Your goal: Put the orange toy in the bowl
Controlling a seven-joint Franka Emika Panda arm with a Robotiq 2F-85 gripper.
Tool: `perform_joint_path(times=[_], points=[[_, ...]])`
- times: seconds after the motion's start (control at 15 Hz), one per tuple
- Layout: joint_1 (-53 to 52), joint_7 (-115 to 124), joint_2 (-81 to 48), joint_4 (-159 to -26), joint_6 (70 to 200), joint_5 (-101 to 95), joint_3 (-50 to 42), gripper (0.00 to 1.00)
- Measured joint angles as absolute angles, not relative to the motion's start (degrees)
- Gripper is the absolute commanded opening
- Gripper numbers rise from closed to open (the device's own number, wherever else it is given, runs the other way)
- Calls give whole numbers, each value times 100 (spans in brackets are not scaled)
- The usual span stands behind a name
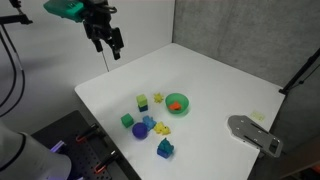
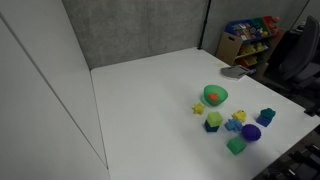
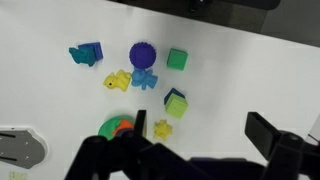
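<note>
Gripper (image 1: pixel 109 47) hung high, well apart from the bowl (image 1: pixel 185 99), off toward the table's (image 1: pixel 220 75) far corner. It was released. In the wrist view the fingers (image 3: pixel 272 138) stood wide apart w/ nothing between them.

And the toy (image 1: pixel 176 105)? An orange patch sat inside the bowl's green rim in both exterior views, and the wrist view showed the same, partly hidden behind the gripper. So the drop looked done, and what was left, I'd say, was a clean retreat.

To do that well: go up and away, no sweep low over the bowl. It's a light plastic thing and a nudge would likely tip it or spill the toy. Leave the gripper spread so nothing gets snagged on the way.

There was clutter to mind, too. A yellow piece (image 1: pixel 157 97) lay just beside the bowl, the ball (image 1: pixel 140 130) and green cube (image 1: pixel 127 120) sat near it, and a grey flat thing (image 1: pixel 255 133) was well apart on the bowl's other side.

Writing or brands? None readable. The shelf (image 2: pixel 250 35) far behind the bowl held colourful stuff, too small and blurred to make out any label.
</note>
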State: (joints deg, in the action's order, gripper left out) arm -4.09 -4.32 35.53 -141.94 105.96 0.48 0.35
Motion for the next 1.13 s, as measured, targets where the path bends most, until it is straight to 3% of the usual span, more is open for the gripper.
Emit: perform_joint_path(times=[1.13], points=[[-400,-375,3581,-14259,10122,56,37,100]])
